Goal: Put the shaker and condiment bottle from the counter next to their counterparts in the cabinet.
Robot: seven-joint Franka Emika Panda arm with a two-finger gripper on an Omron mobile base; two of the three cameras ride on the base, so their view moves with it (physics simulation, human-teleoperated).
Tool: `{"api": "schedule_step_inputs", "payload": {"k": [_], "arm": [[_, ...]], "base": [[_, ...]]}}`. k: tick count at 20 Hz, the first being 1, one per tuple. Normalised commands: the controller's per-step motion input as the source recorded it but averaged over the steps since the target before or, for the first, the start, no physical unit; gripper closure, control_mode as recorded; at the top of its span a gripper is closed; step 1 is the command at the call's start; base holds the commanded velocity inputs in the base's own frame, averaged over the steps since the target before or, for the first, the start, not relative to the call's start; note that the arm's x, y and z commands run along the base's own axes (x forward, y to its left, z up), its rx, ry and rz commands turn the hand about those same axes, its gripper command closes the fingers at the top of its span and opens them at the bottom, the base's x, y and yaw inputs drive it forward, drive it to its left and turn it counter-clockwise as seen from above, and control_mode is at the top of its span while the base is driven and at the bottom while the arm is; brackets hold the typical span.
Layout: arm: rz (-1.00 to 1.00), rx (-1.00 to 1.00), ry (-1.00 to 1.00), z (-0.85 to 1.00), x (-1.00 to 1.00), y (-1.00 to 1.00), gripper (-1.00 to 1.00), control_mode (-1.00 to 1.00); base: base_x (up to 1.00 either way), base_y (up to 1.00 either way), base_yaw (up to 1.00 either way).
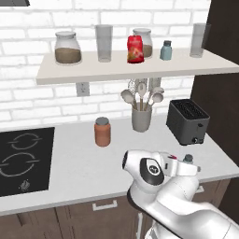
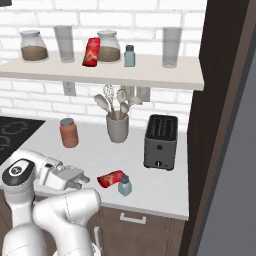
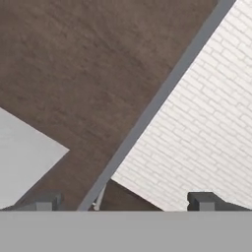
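red bottle (image 2: 111,178) lying beside shaker (image 2: 124,185) on counter (image 2: 160,187)

red condiment bottle (image 2: 110,179), pale blue shaker (image 2: 124,186)

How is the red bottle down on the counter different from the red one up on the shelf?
The squat red condiment bottle on the white counter lies on its side by a small teal shaker; the red bottle on the off-white shelf stands, leaning slightly, before a glass jar. Both share the red colour and pale label.
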Motion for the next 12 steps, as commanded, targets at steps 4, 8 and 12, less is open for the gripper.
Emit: {"api": "schedule_step_inputs", "payload": {"k": [4,8,12], "arm": [[0.08,-0.07,-0.14,-0.73,0.18,-0.10,-1.00,-1.00],[0.07,-0.28,-0.20,-1.00,0.13,-0.23,-1.00,-1.00],[0.05,-0.42,-0.17,-0.95,0.00,-0.31,-1.00,-1.00]], "base": [[0.00,0.00,0.00],[0.00,0.00,0.00],[0.00,0.00,0.00]]}}
